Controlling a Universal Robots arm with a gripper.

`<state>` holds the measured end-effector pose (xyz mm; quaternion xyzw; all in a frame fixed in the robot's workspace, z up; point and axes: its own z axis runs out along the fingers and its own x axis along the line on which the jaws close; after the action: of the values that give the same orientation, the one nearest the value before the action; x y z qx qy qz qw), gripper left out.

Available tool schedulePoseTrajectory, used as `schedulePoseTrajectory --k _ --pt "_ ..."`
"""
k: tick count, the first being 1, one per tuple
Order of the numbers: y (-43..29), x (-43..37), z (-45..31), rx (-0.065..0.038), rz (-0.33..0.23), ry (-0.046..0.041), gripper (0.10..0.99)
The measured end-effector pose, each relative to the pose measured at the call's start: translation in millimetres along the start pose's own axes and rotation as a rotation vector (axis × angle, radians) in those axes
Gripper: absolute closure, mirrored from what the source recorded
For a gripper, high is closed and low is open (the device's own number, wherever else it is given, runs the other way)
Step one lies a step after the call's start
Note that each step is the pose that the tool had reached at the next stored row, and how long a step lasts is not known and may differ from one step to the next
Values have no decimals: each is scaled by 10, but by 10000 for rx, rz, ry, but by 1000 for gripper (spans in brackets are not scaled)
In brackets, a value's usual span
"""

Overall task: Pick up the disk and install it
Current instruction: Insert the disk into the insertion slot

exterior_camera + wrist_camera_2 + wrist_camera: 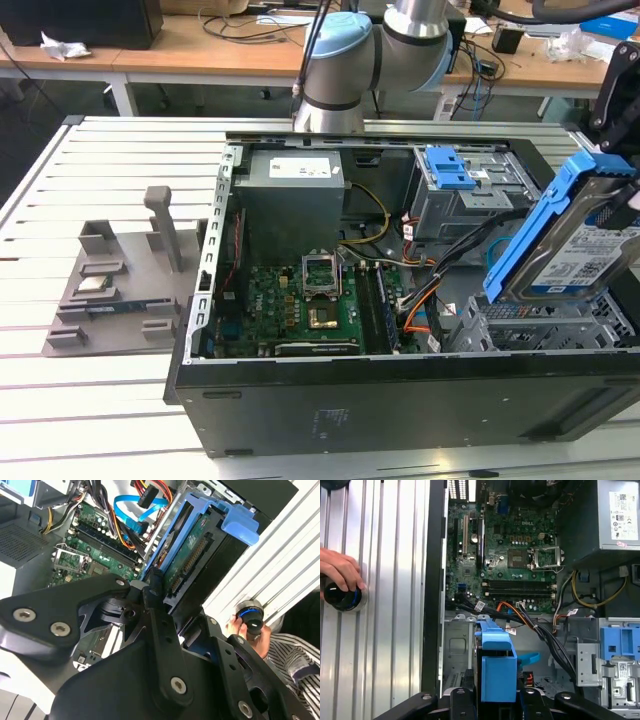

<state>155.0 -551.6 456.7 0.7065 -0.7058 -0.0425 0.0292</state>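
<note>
The disk (578, 250), a silver-grey drive with a blue-and-white label in a blue plastic carrier frame, hangs tilted above the drive bay (545, 325) at the open computer case's corner, at the exterior view's right. My gripper (622, 150) comes down from above and is shut on its upper end. In the second wrist view the black fingers (152, 592) clamp the disk (192, 560), whose green circuit board and connector face the camera. In the first wrist view the blue carrier (496, 665) stands between the gripper's (495, 696) fingers, over the grey bay floor (455, 650).
The case holds a motherboard (300, 300), a grey power-supply box (295, 190), a drive cage with a blue latch (450, 168) and loose cables (420, 300). A person's hand (340, 572) rests on a black knob on the slatted table. A grey fixture (110, 280) stands at the exterior view's left.
</note>
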Motion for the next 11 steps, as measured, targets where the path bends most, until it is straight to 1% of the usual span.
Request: schedulePoseTrajectory --k 2,7,8,10,11 --pt "-25 0 25 0 0 -1 722" --pt "-32 2 86 1 66 -1 722" --pt "-27 2 122 3 136 -7 722" --pt "-25 5 218 4 173 -12 722" --pt "-23 5 239 5 180 -9 722"
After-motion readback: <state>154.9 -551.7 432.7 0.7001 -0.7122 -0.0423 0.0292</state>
